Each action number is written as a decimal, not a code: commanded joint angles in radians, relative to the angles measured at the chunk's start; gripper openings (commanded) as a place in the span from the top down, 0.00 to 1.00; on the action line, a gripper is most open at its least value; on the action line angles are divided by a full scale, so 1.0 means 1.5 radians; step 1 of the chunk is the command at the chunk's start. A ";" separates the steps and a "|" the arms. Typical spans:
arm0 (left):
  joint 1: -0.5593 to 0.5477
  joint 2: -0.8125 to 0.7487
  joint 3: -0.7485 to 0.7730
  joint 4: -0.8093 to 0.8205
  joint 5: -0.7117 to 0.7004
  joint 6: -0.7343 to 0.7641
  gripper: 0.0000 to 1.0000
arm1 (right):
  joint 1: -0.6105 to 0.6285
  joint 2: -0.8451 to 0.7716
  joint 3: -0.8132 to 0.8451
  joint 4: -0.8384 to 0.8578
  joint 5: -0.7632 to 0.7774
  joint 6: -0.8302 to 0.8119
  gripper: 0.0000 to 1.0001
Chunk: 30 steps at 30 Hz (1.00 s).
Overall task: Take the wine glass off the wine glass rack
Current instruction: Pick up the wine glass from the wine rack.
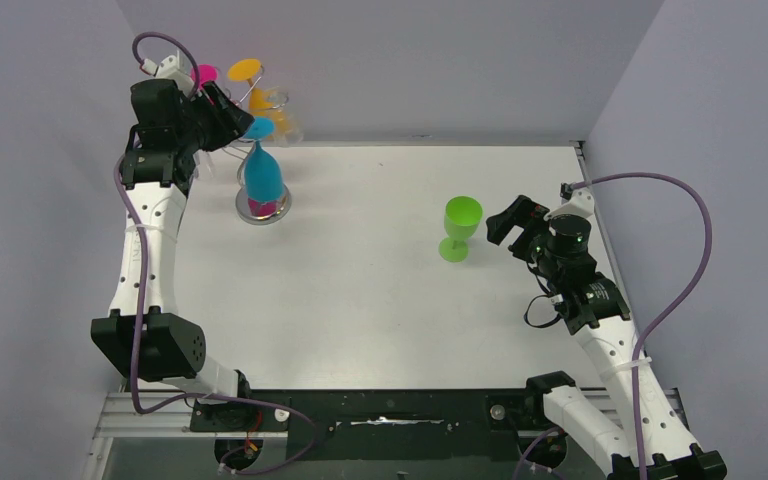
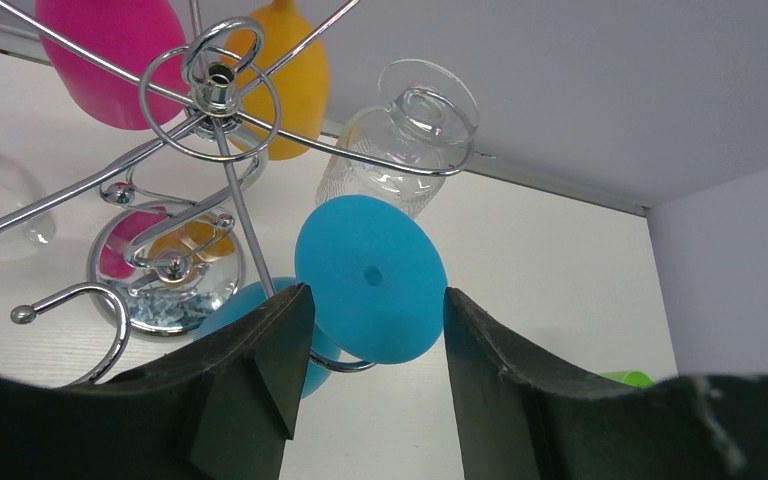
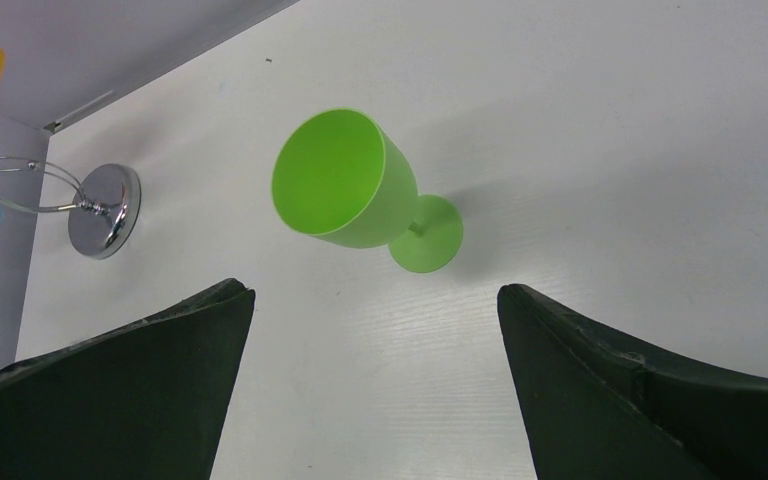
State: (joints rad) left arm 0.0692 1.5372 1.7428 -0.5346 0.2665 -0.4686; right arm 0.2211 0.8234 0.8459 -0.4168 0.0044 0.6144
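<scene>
The wine glass rack (image 1: 263, 207), a silver wire stand with scroll arms and a round shiny base, stands at the far left. A blue wine glass (image 1: 262, 175) hangs upside down from one arm. My left gripper (image 1: 239, 121) is open beside the glass's foot. In the left wrist view the blue foot (image 2: 370, 278) shows between and just beyond my open left gripper (image 2: 375, 300), not touched. The rack's hub (image 2: 215, 90) is above. My right gripper (image 1: 505, 223) is open and empty, just right of a green wine glass (image 1: 459, 228) that stands upright on the table.
Pink (image 2: 110, 60), orange (image 2: 295, 80) and clear (image 2: 390, 150) glasses also hang on the rack. The right wrist view shows the green glass (image 3: 345, 180) ahead of my right gripper (image 3: 375, 300) and the rack base (image 3: 105, 210) far left. Grey walls enclose the table.
</scene>
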 commanded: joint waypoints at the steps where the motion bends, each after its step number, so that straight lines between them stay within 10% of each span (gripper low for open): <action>1: 0.008 0.002 0.000 0.046 0.042 -0.012 0.53 | -0.005 -0.007 0.017 0.019 0.015 0.014 0.02; 30: 0.021 0.064 0.086 -0.019 0.056 0.001 0.55 | -0.005 -0.027 0.000 -0.006 0.018 0.023 0.02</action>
State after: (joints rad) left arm 0.0956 1.6493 1.8317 -0.5720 0.3077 -0.4572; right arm 0.2211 0.8074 0.8459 -0.4446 0.0116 0.6411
